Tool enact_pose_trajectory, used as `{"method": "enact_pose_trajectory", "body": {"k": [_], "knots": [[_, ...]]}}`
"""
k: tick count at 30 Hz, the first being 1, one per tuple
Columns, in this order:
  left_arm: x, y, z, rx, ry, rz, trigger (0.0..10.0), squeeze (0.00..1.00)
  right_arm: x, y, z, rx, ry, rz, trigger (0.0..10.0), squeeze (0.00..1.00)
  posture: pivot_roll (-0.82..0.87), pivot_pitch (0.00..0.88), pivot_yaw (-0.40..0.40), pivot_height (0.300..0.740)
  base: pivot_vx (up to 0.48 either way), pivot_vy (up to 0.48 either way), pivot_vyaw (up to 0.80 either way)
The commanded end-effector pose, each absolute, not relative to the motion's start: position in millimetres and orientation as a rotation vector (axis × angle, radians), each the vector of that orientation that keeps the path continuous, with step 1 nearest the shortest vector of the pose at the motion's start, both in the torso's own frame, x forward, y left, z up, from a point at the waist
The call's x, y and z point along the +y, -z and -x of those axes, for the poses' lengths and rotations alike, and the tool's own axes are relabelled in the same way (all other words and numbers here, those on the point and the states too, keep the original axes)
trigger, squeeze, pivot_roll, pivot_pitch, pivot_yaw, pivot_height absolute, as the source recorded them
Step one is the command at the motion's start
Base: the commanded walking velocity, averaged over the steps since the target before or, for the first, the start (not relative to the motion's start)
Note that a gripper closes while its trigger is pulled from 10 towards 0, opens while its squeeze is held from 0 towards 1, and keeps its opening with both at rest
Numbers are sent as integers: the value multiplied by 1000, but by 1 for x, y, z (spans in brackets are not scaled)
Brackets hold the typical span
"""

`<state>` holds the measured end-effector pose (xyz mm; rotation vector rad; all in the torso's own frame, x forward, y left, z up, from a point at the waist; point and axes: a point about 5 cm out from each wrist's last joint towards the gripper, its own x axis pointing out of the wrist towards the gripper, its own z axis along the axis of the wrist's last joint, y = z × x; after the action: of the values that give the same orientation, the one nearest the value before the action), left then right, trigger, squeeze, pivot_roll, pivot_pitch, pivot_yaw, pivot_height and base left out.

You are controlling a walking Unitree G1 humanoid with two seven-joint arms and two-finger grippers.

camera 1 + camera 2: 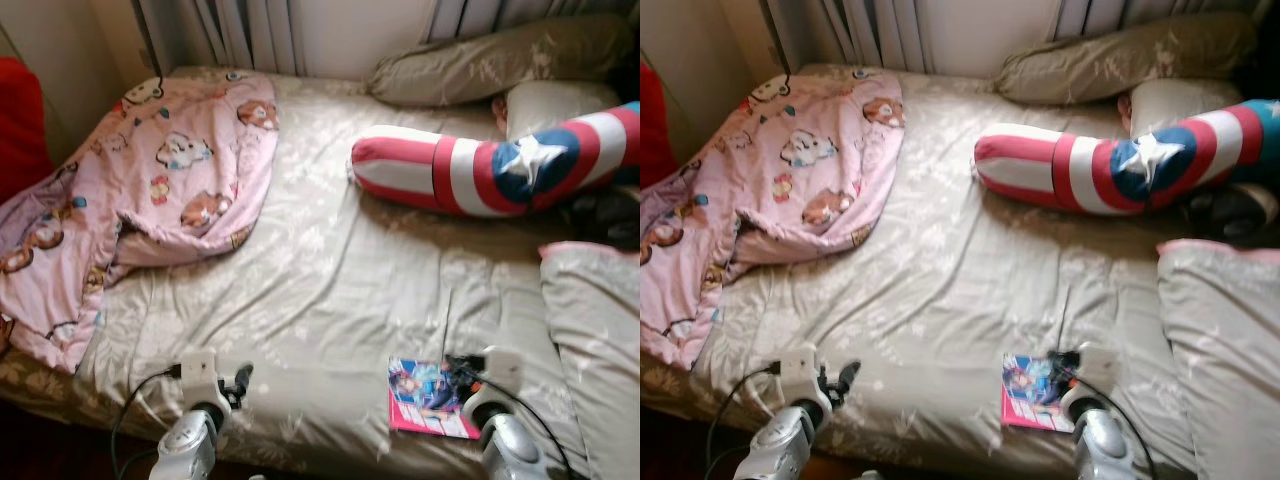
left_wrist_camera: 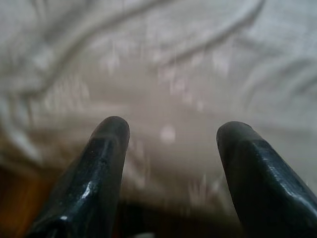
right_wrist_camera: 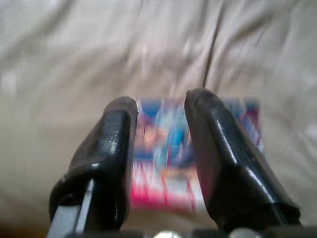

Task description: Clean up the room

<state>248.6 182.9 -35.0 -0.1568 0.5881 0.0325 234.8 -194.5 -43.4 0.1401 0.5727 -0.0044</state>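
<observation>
A thin book with a glossy pink, blue and red cover lies flat on the beige patterned sheet of the bed, near the bed's front edge and toward the robot's right. Its picture is too blurred to read.

The right gripper hovers well above the right side of the book, the silver forearm rising from below and the two black fingers pointing forward along the cover. Its jaws stand apart at a narrow gap, with the cover showing between them and nothing gripped.

The left gripper hangs above bare sheet at the front edge of the bed, well apart from the book, its jaws spread wide and empty.

Farther back, a pink cartoon-print blanket lies crumpled over the left side, and a red, white and blue star-marked bolster lies across the right, beside beige pillows.
</observation>
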Motion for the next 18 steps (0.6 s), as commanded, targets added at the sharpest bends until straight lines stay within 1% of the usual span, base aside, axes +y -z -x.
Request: {"method": "enact_pose_trajectory", "body": {"k": [1, 4, 5, 7, 8, 9, 10, 13, 16, 18], "knots": [[180, 54, -229, 728, -24, 108, 10000, 0, -194, 63, -209, 723, -18, -85, 10000, 0, 82, 0, -60, 740, 0, 0, 0], [181, 64, -215, 793, -26, 92, 10000, 0, -202, 71, -196, 773, 81, -105, 10000, 0, 74, 0, -45, 740, 0, 0, 0], [181, 64, -215, 793, -26, 92, 10000, 0, -202, 71, -196, 773, 81, -105, 10000, 0, 74, 0, -45, 740, 0, 0, 0], [188, 73, -200, 847, -35, 35, 10000, 0, -204, 74, -190, 773, 156, -151, 10000, 0, 57, 0, -30, 740, 0, 0, 0], [190, 74, -197, 855, -52, 42, 10000, 0, -203, 75, -188, 782, 167, -155, 10000, 0, 52, 0, -25, 740, 0, 0, 0], [192, 75, -195, 859, -65, 48, 10000, 0, -203, 76, -186, 789, 174, -157, 10000, 0, 49, 0, -21, 740, 0, 0, 0], [197, 78, -189, 875, -99, 67, 10000, 0, -201, 80, -181, 825, 158, -148, 10000, 0, 43, 0, -15, 740, 0, 0, 0], [204, 81, -182, 898, -130, 74, 10000, 0, -199, 87, -168, 895, 102, -92, 10000, 0, 33, 0, -5, 740, 0, 0, 0], [206, 81, -181, 902, -131, 68, 10000, 0, -200, 88, -165, 902, 110, -96, 10000, 0, 32, 0, 1, 740, 0, 0, 0], [208, 82, -179, 910, -124, 61, 10000, 0, -202, 89, -162, 904, 149, -117, 10000, 0, 31, 0, 14, 740, 0, 362, 0]]}}
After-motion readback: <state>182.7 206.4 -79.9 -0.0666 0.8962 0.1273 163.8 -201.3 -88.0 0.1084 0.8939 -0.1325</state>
